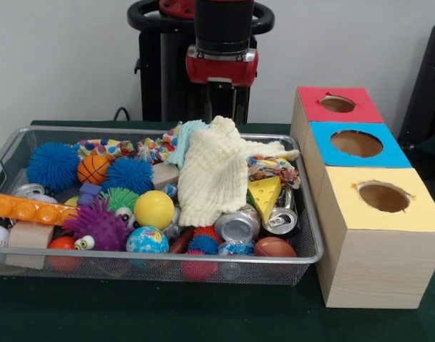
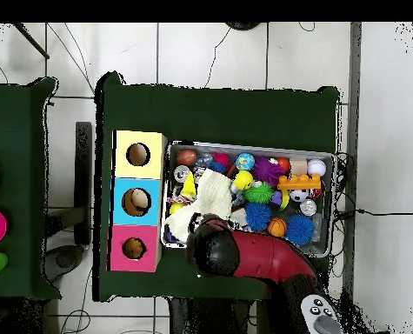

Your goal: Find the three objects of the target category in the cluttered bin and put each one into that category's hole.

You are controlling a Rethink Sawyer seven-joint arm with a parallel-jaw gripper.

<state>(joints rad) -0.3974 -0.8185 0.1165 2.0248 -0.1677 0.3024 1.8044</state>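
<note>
Hanging at the far rim of the wire bin [image 1: 302, 246], the hand [image 1: 221, 107] is dipping behind a pale yellow cloth [image 1: 213, 171] that is rising in a peak right under it; whether it is open, closed or pinching the cloth I cannot tell, since the fabric is hiding its tips. Judging by this, the search step is under way: the cloth is covering part of the pile and is probably being cleared aside. The target category is not evident; candidates are lying in plain sight, among them two crushed cans [image 1: 260, 222] near the front right corner, a cheese wedge [image 1: 265, 196], a yellow ball [image 1: 154, 209] and spiky blue balls [image 1: 53, 165]. The next move is calling for a clean lift of the cloth without dragging neighbours out. Just beside the bin the three hole boxes are standing in a row: red [image 1: 336, 104], blue [image 1: 355, 143], yellow [image 1: 382, 197]. Everything is resting on a dark green worktop [image 1: 132, 313], with a white wall behind and pale floor tiles [image 2: 201, 52] around.
</note>
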